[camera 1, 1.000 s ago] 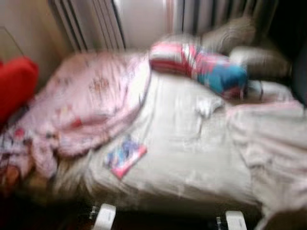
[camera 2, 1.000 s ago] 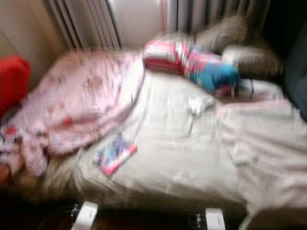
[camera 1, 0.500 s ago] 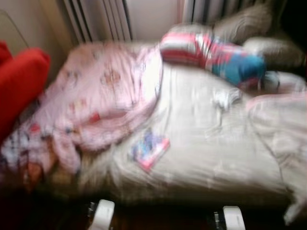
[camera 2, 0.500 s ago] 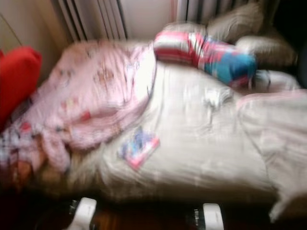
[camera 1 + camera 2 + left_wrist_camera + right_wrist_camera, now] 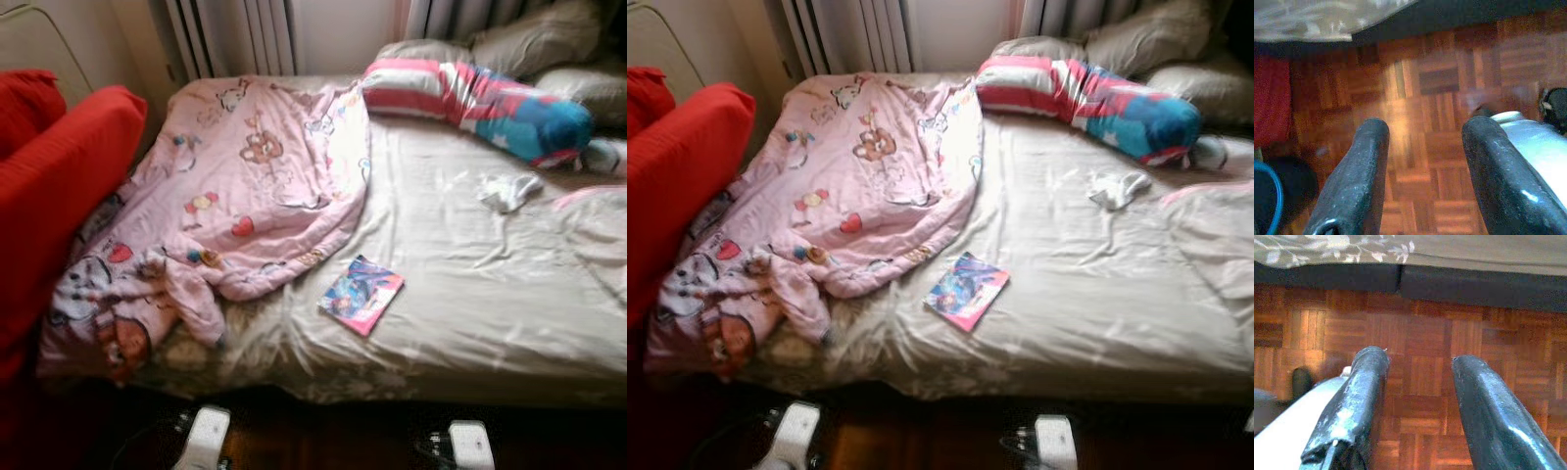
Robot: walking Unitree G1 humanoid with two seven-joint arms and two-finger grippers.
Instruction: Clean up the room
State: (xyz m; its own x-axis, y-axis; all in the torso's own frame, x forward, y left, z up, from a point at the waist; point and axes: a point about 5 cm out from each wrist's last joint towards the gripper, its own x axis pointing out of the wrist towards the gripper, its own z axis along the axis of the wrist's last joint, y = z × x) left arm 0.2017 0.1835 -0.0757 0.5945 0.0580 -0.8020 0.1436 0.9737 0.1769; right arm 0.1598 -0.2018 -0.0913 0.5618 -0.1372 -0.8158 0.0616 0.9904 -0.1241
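Bedding in disarray covered the bed (image 5: 470, 323): a pink cartoon-print blanket (image 5: 245, 196) lay crumpled over its 9 o'clock half, one corner spilling over the near edge toward 7 o'clock. Just beside the blanket's lower fold, at about 6 o'clock on the mattress, a small colourful book (image 5: 361, 294) rested flat on the beige sheet. A white crumpled cloth (image 5: 507, 190) sat apart at 2 o'clock, and beyond it a long red, white and blue striped bolster (image 5: 470, 98) stretched across the head of the bed from 12 to 2 o'clock, with grey pillows (image 5: 534, 34) behind it. Red cushions (image 5: 59, 186) stood against the bed at 9 o'clock, touching the blanket's edge. Both arms hung low over a parquet floor (image 5: 1420, 347). The left gripper (image 5: 1425, 161) had its jaws apart with nothing between them, and the right gripper (image 5: 1418, 396) likewise had its jaws spread and bare, the bed's edge beyond its fingertips.
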